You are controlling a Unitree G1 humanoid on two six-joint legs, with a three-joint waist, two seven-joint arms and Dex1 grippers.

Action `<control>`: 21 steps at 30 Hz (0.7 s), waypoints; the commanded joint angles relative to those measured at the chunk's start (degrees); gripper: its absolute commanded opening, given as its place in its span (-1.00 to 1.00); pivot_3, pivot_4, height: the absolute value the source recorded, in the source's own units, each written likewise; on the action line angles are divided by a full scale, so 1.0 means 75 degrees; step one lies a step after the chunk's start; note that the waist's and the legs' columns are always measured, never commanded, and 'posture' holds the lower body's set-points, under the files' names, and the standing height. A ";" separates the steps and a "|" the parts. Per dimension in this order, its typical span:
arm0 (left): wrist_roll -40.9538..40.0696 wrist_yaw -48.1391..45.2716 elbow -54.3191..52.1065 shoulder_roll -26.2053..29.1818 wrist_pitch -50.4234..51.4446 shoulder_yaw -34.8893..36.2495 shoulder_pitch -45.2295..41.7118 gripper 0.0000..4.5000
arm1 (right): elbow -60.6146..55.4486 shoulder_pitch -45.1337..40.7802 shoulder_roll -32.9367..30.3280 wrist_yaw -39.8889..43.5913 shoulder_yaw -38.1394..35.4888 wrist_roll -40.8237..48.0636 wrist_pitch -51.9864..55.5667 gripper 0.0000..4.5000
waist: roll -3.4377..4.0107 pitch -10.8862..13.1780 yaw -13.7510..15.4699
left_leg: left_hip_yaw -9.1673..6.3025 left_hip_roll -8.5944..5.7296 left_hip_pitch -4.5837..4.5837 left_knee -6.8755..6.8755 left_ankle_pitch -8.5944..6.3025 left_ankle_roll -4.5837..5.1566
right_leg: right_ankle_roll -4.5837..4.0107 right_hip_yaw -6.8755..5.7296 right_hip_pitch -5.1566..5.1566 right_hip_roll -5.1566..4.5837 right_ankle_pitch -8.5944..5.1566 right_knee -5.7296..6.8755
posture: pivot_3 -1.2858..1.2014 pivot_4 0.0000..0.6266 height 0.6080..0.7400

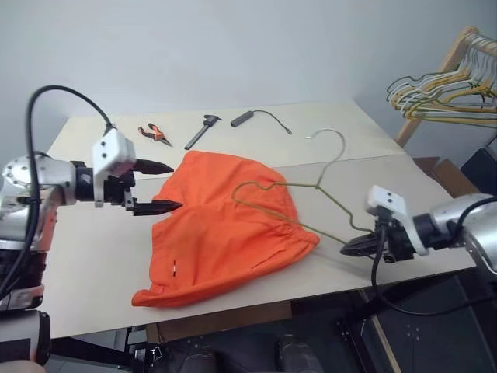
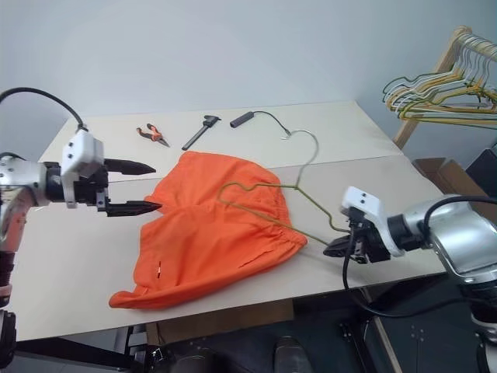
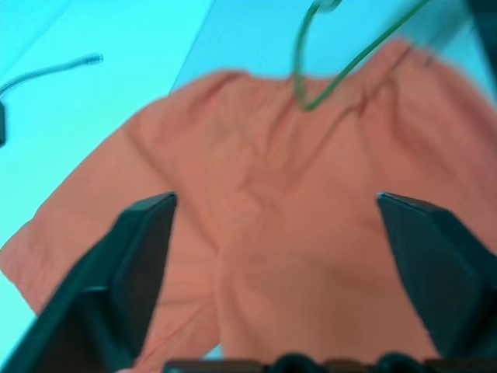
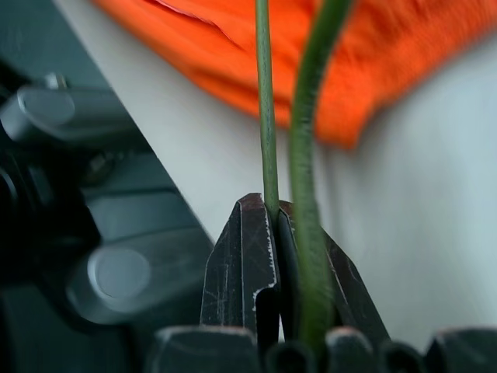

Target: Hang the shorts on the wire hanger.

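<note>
Two grippers: right gripper [image 2: 335, 247], near table [image 1: 93, 264] front-right edge, pinches wire hanger [image 1: 330, 190] lying across orange shorts [image 1: 225, 233] at table's mid-front; left gripper [image 1: 159, 186] gapes wide, empty, beside shorts.

Wire hanger [image 1: 311, 203] partly over shorts [image 1: 221, 229]

No legible text (anywhere)
</note>
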 commanded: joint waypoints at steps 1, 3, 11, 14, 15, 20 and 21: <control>-0.0821 0.0123 -0.1295 -0.0061 0.0149 0.0721 0.0615 0.99 | 0.0995 -0.0173 -0.0085 -0.0609 -0.0416 0.0282 0.1436 -1.00 | -0.0001 0.0001 0.0016 | 0.0001 0.0002 0.0005 -0.0003 0.0000 0.0000 | -0.0001 0.0001 0.0002 0.0002 0.0000 -0.0003 | 0.03 -0.84 1.00; -0.1180 0.0023 -0.1802 0.0040 0.0318 0.0899 0.1033 0.99 | 0.1782 -0.0508 -0.0070 -0.0805 -0.0267 0.0362 0.2211 -1.00 | -0.0002 0.0004 0.0045 | 0.0000 0.0001 0.0008 -0.0003 0.0000 0.0000 | -0.0004 0.0002 0.0005 0.0003 -0.0001 -0.0001 | 0.04 -0.82 1.00; -0.1642 0.0290 -0.2730 0.0336 0.0572 0.1274 0.1827 0.99 | 0.2436 -0.0643 -0.0601 -0.0345 0.0833 0.1094 0.3088 -1.00 | 0.0002 0.0027 0.0269 | 0.0002 0.0000 0.0012 -0.0013 -0.0004 0.0007 | -0.0010 0.0014 0.0002 0.0009 -0.0008 -0.0009 | 0.07 -0.75 1.00; -0.1726 0.0315 -0.2806 0.0450 0.0579 0.1302 0.1949 0.99 | 0.2370 -0.0576 -0.0750 -0.0107 0.1076 0.1375 0.3017 -1.00 | 0.0003 0.0032 0.0344 | 0.0004 0.0000 0.0012 -0.0013 -0.0006 0.0010 | -0.0008 0.0015 0.0004 0.0009 -0.0008 -0.0019 | 0.07 -0.74 1.00; -0.1747 0.0318 -0.2828 0.0469 0.0580 0.1322 0.1986 0.99 | 0.2333 -0.0544 -0.0791 -0.0062 0.1109 0.1462 0.2981 -1.00 | 0.0003 0.0033 0.0366 | 0.0005 0.0001 0.0012 -0.0013 -0.0007 0.0012 | -0.0008 0.0014 0.0005 0.0010 -0.0008 -0.0023 | 0.08 -0.74 1.00; -0.1750 0.0385 -0.2898 0.0472 0.0580 0.1285 0.2016 0.99 | 0.2390 -0.0556 -0.0903 0.0159 0.0820 0.1921 0.3007 -1.00 | 0.0001 0.0051 0.0403 | 0.0004 0.0001 0.0010 -0.0013 -0.0008 0.0014 | -0.0008 0.0012 0.0005 0.0009 -0.0009 -0.0029 | 0.08 -0.73 1.00; -0.1752 0.0389 -0.2916 0.0471 0.0577 0.1286 0.2038 0.99 | 0.2497 -0.0605 -0.0871 0.0153 0.0659 0.2010 0.3029 -1.00 | 0.0001 0.0056 0.0401 | 0.0004 0.0002 0.0009 -0.0013 -0.0008 0.0014 | -0.0008 0.0012 0.0006 0.0010 -0.0009 -0.0034 | 0.08 -0.73 1.00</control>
